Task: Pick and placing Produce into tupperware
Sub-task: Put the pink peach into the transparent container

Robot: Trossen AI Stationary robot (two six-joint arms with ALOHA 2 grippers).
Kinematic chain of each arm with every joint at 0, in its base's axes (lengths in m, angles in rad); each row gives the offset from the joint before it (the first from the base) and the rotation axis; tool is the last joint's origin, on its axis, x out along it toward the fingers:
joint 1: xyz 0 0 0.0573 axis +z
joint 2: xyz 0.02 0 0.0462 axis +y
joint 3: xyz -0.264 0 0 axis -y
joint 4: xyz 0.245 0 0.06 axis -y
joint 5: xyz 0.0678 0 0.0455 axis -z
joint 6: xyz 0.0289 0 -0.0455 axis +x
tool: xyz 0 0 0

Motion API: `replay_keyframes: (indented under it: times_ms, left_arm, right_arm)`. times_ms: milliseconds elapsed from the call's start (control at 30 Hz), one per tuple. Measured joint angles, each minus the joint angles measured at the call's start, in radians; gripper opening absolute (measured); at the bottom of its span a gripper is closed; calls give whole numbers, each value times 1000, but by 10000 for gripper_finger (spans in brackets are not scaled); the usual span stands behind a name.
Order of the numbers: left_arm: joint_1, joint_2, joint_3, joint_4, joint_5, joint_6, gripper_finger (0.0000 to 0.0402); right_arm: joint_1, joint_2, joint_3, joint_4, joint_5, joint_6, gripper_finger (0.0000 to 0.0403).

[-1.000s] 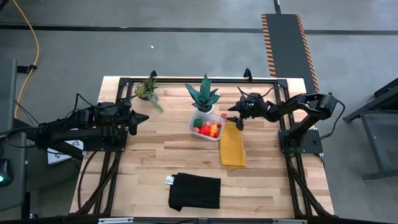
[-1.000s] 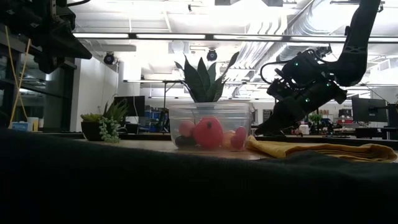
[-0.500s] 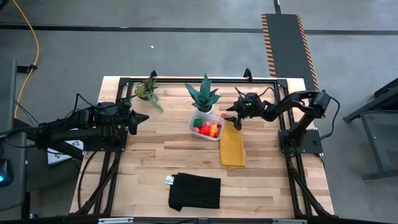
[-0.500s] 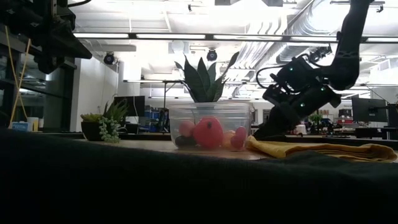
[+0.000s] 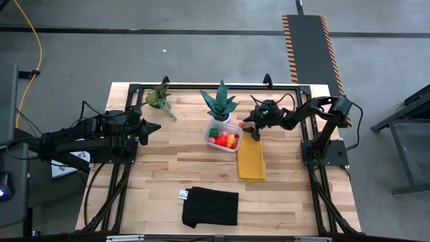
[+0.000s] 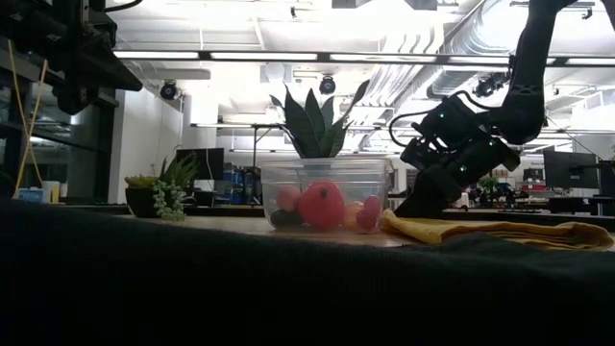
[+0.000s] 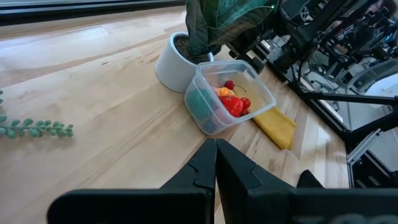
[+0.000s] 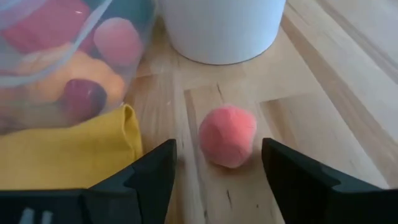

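The right gripper [image 5: 250, 126] is moving in closer to the tupperware [image 5: 224, 136] than a second ago, and lower; its fingers are standing apart, one on each side of a pink round fruit [image 8: 227, 135] lying on the wood between the white plant pot [image 8: 219, 28] and the yellow cloth [image 5: 251, 158] — so it is preparing to pick this last loose piece, I think. The other produce [image 7: 231, 101] is already lying inside the tupperware; the left gripper [image 7: 216, 163] is waiting closed, well apart. In the high view the fruit is visible at the gripper's fingertips; whether the fingers are touching it, I cannot tell.
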Motion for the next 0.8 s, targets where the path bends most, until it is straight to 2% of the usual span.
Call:
replay_keyframes:
  times_ms: [233, 800]
  left_arm:
    - [0, 0, 0, 0, 0, 0, 1]
    - [0, 0, 0, 0, 0, 1, 1]
  right_arm:
    - [0, 2, 0, 20, -3, 0, 200]
    - [0, 2, 0, 48, -3, 0, 199]
